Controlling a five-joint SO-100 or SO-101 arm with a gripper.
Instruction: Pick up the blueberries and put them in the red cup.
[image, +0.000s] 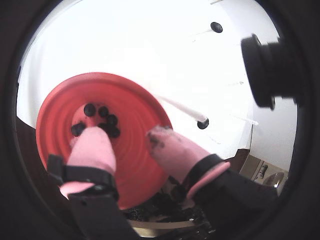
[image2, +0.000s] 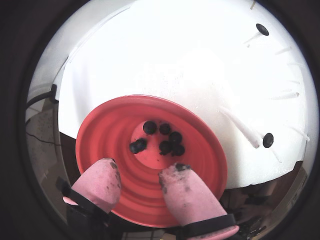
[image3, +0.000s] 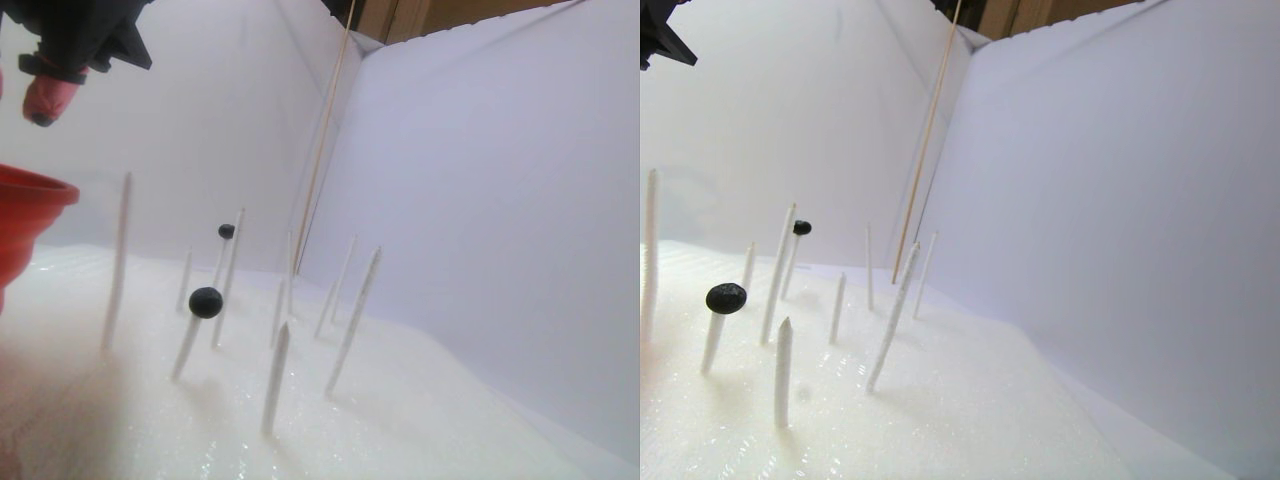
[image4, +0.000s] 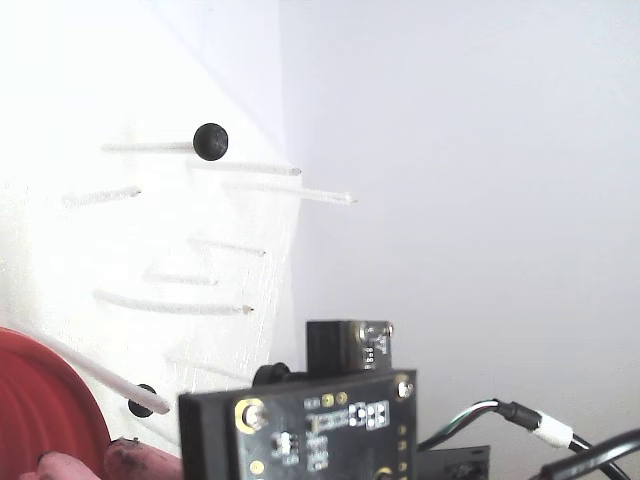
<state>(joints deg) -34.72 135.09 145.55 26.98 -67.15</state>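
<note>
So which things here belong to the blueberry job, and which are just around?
Job: blueberries in the red cup; red cup; two blueberries on sticks; gripper, open.
Around: white sticks; white foam base; circuit board.

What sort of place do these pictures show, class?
Probably a homemade test rig: white foam floor with paper walls, blueberries perched on white sticks, and a red cup below the pincer.

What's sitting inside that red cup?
The red cup holds a cluster of small blueberries at its bottom, about six showing. The gripper, open above, covers the near part, so any there are hidden.
</note>
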